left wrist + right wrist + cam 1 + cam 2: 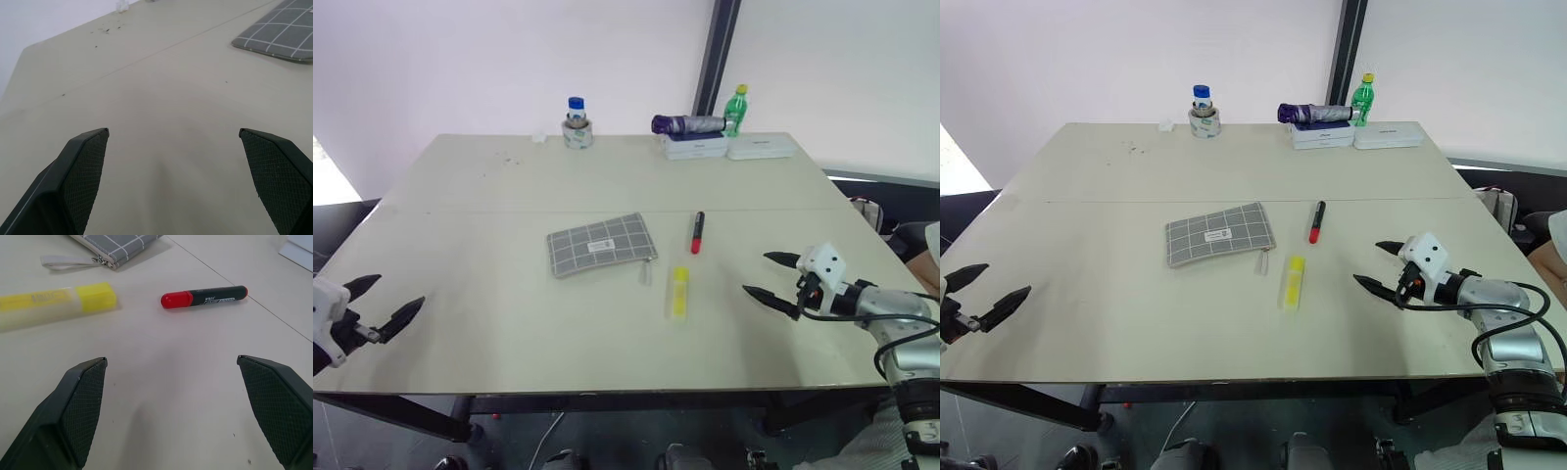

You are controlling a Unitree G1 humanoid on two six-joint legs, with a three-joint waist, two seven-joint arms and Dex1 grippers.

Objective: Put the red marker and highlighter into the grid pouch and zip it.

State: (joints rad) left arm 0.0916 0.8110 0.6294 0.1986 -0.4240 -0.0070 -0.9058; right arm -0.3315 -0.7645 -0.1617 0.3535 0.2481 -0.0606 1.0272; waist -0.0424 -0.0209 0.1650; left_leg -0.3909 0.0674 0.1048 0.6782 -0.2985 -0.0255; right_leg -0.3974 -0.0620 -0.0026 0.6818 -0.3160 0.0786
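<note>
Grid pouch point(601, 244) lies flat on the surface point(509, 186), apparently zipped; red marker point(697, 232) and highlighter point(678, 291) just beside it, untouched. Left gripper point(389, 299) and right gripper point(771, 276) hang spread, empty. Unzipping likely comes first.

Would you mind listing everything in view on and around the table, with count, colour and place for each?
grid pouch: one, grey with white lines, table centre, flat
red marker: one, red and black, right of the pouch
highlighter: one, yellow, nearer than the marker, by the pouch's zipper pull
tape roll: one, pale, far edge, holding a blue-capped bottle
folded umbrella: one, purple, on a white box
second white box: one, beside the first
green bottle: one, far edge
table: one, beige
left gripper: black fingers, open, near left edge
right gripper: black fingers, open, right of the highlighter
</note>
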